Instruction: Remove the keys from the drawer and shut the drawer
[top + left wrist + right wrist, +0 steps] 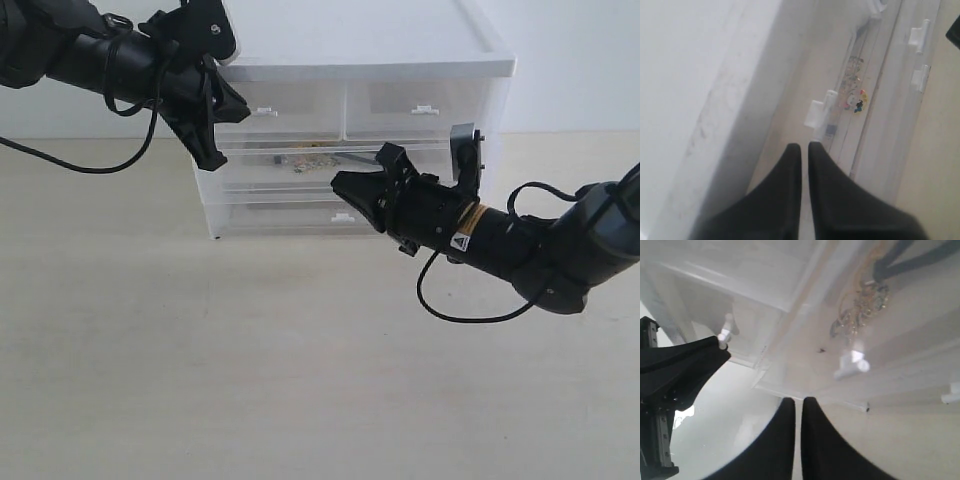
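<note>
Right gripper [338,185], pinched shut and empty, hovers just lower right of the keys [312,156] in the drawer [270,170] (strap trailing rightward), nearer than the left gripper [804,146].

1. Drawer [260,165]: I read it as translucent white plastic, smooth with a slight gloss.
2. Keys [860,310]: shiny gold-tone metal. Strap [920,260]: matt black cord.
3. Surface [250,370]: pale wood grain, matt.
4. Jaws on left gripper [804,150] and right gripper [798,405]: matt black plastic, I'd say.
</note>
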Controlling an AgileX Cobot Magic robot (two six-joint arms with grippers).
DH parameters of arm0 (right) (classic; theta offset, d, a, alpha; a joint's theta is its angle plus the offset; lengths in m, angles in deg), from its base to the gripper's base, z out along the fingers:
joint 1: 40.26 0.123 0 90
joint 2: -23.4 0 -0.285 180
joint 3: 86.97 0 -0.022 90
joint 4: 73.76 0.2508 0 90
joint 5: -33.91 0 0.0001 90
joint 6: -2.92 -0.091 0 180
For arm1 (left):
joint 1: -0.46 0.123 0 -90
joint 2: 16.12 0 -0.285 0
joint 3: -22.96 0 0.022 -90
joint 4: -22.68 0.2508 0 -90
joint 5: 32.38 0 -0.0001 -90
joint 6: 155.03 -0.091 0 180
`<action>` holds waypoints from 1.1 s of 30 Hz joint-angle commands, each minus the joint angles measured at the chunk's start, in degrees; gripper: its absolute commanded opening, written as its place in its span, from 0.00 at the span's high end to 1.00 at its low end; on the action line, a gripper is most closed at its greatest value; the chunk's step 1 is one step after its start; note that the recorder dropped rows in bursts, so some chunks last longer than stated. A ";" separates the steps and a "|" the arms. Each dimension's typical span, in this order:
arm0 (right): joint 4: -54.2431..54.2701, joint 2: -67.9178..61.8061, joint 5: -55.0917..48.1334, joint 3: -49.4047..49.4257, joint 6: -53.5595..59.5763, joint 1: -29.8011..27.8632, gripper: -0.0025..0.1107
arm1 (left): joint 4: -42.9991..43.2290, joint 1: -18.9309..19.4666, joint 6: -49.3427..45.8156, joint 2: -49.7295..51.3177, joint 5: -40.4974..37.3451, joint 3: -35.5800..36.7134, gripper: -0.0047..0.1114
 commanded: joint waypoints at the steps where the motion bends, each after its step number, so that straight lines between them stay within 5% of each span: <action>1: 0.11 0.93 0.41 0.43 -0.29 -0.28 0.98 | -0.62 0.03 -0.20 0.09 6.36 -0.53 0.92; 4: -0.44 0.93 0.41 0.43 -0.27 -0.28 0.92 | -0.62 0.03 -0.20 0.09 6.36 -0.53 0.92; 12: 1.80 0.93 -3.24 0.43 -2.35 -0.28 0.46 | -0.62 0.03 -0.20 0.09 6.24 -0.53 0.92; 19: 5.90 0.93 -3.31 0.43 0.19 -0.28 0.47 | -0.62 0.03 -0.20 0.09 6.24 -0.53 0.92; 25: 6.52 0.93 -3.86 0.33 4.32 0.67 0.65 | -0.62 0.03 -0.20 0.09 6.24 -0.53 0.92; 33: 12.27 0.93 -4.66 0.33 5.61 2.95 0.64 | -1.10 0.03 -0.20 0.09 6.00 -0.53 0.92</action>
